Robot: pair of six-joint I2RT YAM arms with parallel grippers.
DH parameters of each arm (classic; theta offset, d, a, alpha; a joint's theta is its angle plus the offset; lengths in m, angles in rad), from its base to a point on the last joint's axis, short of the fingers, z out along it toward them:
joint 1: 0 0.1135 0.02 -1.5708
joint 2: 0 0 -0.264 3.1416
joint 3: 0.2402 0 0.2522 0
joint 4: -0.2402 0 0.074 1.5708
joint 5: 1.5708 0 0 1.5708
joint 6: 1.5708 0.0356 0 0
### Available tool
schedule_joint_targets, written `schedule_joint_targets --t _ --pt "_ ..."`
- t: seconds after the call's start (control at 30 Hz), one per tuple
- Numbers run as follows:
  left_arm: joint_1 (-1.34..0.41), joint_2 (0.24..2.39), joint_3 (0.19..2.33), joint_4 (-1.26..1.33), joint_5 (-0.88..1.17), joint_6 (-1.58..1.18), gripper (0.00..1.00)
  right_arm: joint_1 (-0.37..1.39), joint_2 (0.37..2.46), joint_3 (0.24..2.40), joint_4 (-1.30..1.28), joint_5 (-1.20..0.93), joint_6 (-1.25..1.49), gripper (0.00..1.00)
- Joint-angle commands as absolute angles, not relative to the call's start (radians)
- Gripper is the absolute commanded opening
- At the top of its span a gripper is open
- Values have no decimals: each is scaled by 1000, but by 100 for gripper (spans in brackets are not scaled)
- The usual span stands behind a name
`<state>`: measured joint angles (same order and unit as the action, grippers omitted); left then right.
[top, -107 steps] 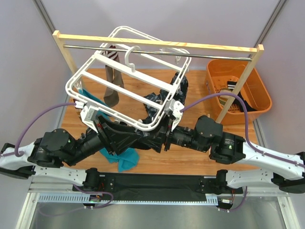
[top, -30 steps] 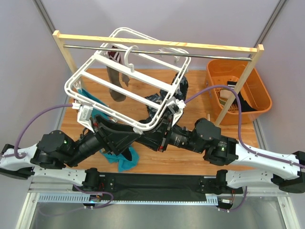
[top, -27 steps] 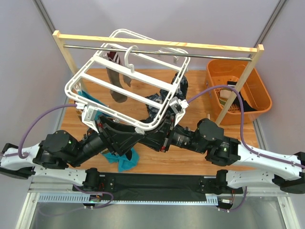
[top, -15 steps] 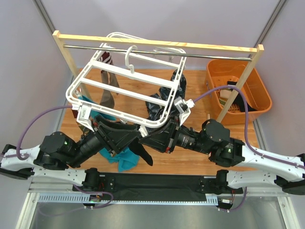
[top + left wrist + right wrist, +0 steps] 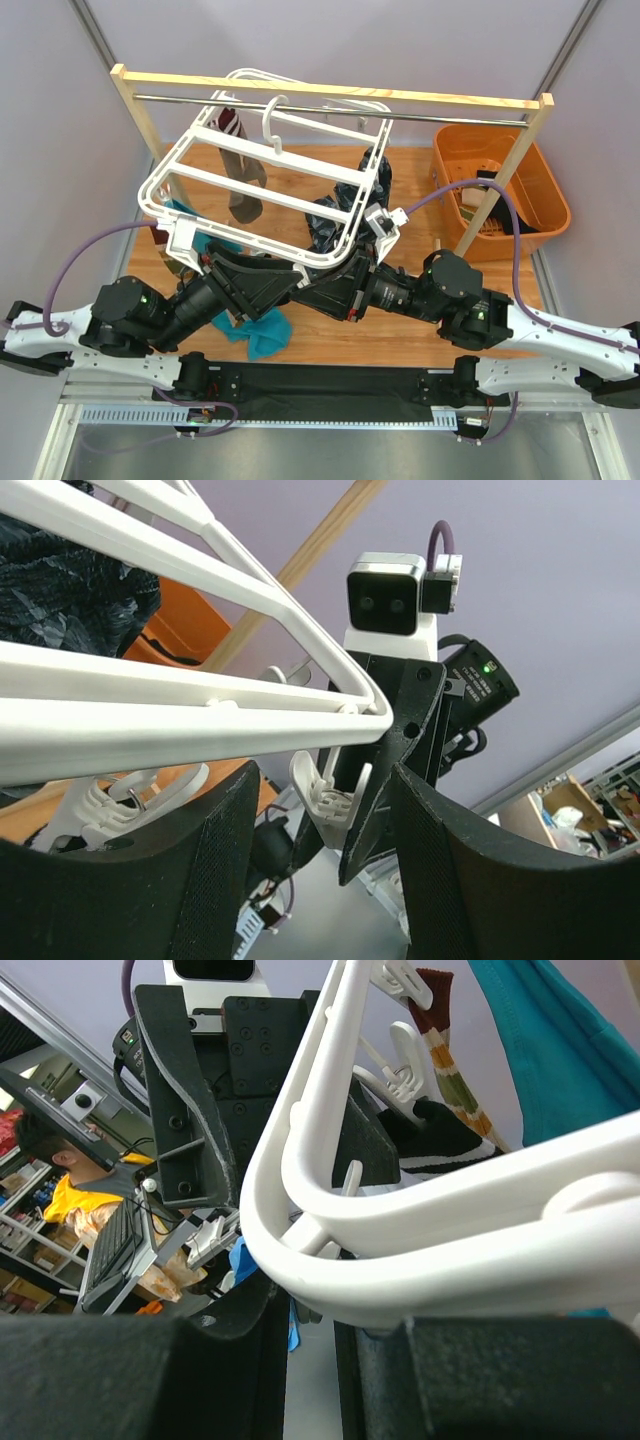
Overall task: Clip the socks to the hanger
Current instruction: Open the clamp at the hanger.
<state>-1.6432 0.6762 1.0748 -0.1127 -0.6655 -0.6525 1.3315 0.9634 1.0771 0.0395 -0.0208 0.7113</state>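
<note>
Shows the hanger hooked on the metal rail and tipped, its near corner just above both grippers, with the hook up and the crossbars and long axis running from beyond the left gripper across toward the right. Finds the right gripper clamped on a clip hanging at the near corner, probably to stop the frame swinging, and the left gripper's fingers apart either side of the same clip, seemingly lined up to work it. Catches a striped sock pegged at the far side, well beyond both grippers, and a teal sock on the bench below the left gripper.
</note>
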Motion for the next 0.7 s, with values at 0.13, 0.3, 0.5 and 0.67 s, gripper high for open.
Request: schedule_joint_targets --t 0.13,0.3,0.5,0.67 --pt "-1646 710 1095 -58 -649 -669 60 1333 965 1077 89 -46 727 0" --pt "-1647 713 1097 -57 -641 -677 55 1331 969 1075 95 -48 726 0" --pt "-1647 698 1089 -52 -640 -676 45 1330 969 1077 91 -49 726 0" --pt "-1646 712 1098 -41 -634 -666 38 1330 973 1077 89 -54 726 0"
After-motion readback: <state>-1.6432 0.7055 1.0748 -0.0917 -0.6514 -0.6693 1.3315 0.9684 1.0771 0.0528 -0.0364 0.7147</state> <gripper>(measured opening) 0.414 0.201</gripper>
